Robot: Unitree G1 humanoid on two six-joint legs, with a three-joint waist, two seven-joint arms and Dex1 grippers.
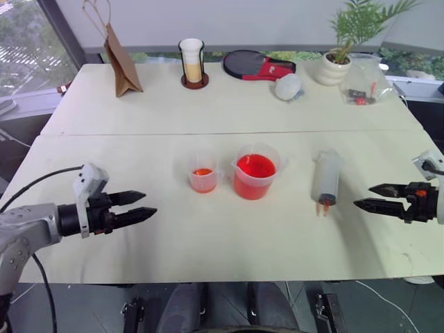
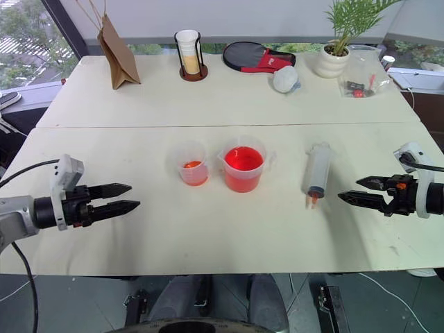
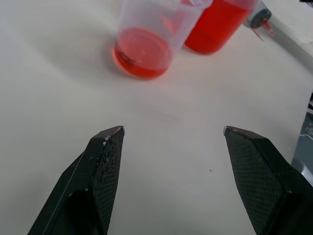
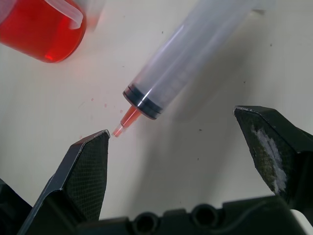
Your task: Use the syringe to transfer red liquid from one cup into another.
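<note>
I'm looking at the syringe (image 1: 326, 177) first: it lies flat on the table (image 1: 208, 243), right of centre in the head view, orange tip toward the bottom of the frame, nothing holding it. My right gripper (image 1: 374, 197) hovers just beside it at the right edge, jaws spread wide and empty; in the right wrist view the barrel (image 4: 190, 63) runs diagonally across the upper part of the frame, with the tip close to one finger (image 4: 85, 171) but not touching.

Left of the syringe stands the big cup (image 1: 254, 172), more than half full of red liquid (image 1: 255, 166). Just beside that, further left, is the small cup (image 1: 202, 173), with only a shallow red layer at the bottom. The two cups stand close but apart.

My left gripper (image 1: 139, 206) sits at lower left, jaws parted, holding nothing, pointing toward the small cup (image 3: 146, 39).

So I judge we're at the very start: the pick-up is not yet done. Next I need to bring the right jaws around the barrel, mid-length, and close squarely. It's round and slick, so it may roll. The plunger still has to be worked somehow, likely by the left.
</note>
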